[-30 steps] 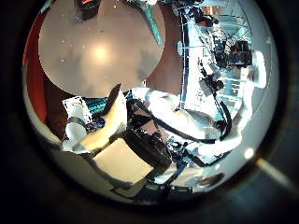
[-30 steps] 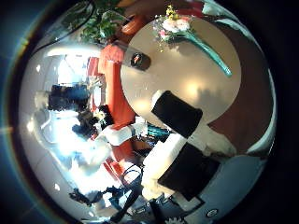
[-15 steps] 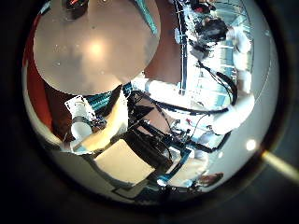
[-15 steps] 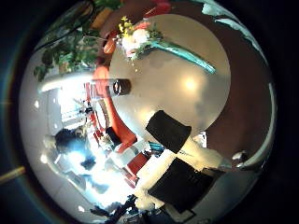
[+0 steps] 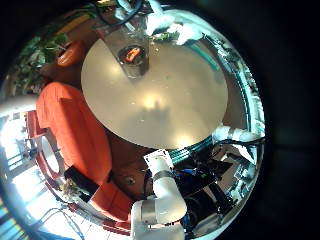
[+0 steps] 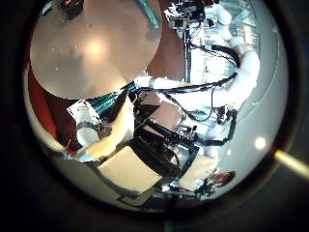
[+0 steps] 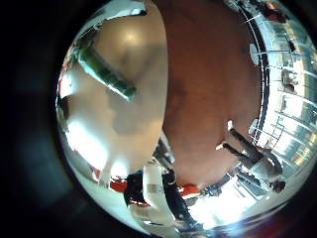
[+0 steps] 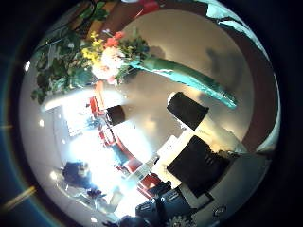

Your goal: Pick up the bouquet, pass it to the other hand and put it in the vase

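Note:
The bouquet (image 8: 112,59) lies flat on the round table (image 8: 189,43), its flower heads beside the table's edge and its long wrapped stem (image 8: 189,78) across the top. The stem also shows in the right little finger side palm view (image 7: 104,71). My right hand (image 8: 194,142) is above the table close to the stem, fingers relaxed, holding nothing. The vase (image 5: 133,57) stands upright near the table's far edge; it also shows beyond the flowers (image 8: 115,114). My left hand (image 6: 106,130) is held above the table, fingers relaxed and holding nothing.
A cushioned seat (image 5: 75,130) curves along one side of the table (image 5: 160,95). Leafy plants (image 8: 66,57) stand behind the flowers. The right arm (image 6: 232,68) shows beside the table in the left thumb side palm view. Bare floor (image 7: 203,69) lies past the table.
The right palm's camera has come closer to the bouquet, which now fills more of its view. The left palm's view has shifted a little; the bouquet has not moved.

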Robot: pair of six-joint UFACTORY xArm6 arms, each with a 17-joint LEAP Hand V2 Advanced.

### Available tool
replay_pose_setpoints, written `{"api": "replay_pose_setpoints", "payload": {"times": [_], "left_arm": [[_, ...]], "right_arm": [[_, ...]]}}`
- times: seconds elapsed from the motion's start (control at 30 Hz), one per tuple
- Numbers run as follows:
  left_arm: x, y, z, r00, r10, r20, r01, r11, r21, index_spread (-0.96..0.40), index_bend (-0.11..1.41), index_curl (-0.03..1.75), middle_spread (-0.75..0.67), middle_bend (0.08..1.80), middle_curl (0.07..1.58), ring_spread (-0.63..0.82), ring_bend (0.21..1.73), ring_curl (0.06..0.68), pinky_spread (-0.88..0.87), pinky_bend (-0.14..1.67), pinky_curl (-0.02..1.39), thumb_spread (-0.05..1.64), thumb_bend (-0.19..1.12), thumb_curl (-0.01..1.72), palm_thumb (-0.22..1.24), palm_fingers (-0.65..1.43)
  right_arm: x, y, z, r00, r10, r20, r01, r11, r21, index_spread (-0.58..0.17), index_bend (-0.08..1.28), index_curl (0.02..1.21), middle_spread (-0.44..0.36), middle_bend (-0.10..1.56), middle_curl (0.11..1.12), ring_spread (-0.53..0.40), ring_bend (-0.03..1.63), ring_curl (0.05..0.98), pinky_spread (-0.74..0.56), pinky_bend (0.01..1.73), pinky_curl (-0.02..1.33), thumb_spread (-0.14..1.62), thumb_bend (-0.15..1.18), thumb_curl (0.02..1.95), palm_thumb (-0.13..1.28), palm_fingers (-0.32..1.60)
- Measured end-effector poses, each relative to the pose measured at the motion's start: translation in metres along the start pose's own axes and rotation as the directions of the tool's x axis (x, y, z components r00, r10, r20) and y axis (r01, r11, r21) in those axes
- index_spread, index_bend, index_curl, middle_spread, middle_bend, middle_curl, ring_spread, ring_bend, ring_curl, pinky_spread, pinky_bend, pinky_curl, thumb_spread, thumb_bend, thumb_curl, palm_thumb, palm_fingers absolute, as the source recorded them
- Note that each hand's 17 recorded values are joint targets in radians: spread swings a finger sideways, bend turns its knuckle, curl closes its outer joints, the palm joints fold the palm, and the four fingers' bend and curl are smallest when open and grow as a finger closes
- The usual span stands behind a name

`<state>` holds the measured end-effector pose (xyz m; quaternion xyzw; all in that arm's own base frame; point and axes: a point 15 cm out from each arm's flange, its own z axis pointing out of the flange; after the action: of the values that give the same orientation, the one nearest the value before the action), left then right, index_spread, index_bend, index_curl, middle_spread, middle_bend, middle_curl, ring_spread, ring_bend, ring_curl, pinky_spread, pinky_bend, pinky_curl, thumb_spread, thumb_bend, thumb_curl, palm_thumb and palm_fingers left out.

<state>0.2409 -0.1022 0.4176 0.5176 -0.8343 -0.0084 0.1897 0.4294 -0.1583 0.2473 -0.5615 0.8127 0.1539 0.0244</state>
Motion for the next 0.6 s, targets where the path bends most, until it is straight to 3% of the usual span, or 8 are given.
{"api": "replay_pose_setpoints", "payload": {"times": [0.27, 0.6], "left_arm": [[0.002, -0.003, -0.001, 1.0, -0.005, 0.0, 0.005, 1.0, 0.004, 0.1, 0.18, 0.36, 0.34, 0.19, 0.34, 0.49, 0.47, 0.193, 0.48, 0.19, 0.31, 1.1, -0.02, 0.35, 0.44, 0.2], [-0.002, -0.018, -0.002, 1.0, -0.023, -0.006, 0.023, 1.0, -0.015, 0.11, 0.18, 0.36, 0.34, 0.19, 0.34, 0.49, 0.47, 0.192, 0.48, 0.2, 0.31, 1.1, -0.02, 0.35, 0.44, 0.2]], "right_arm": [[-0.01, -0.041, 0.046, 1.0, 0.001, -0.02, -0.003, 0.997, -0.083, -0.225, 0.19, 0.39, -0.069, 0.51, 0.46, -0.156, 0.9, 0.327, 0.06, 0.62, 0.15, 1.06, -0.02, 0.43, 0.63, 0.43], [-0.008, -0.053, 0.073, 0.999, 0.011, -0.03, -0.015, 0.992, -0.128, -0.223, 0.19, 0.41, -0.06, 0.5, 0.46, -0.139, 0.88, 0.322, 0.08, 0.62, 0.12, 1.05, -0.02, 0.43, 0.64, 0.41]]}}
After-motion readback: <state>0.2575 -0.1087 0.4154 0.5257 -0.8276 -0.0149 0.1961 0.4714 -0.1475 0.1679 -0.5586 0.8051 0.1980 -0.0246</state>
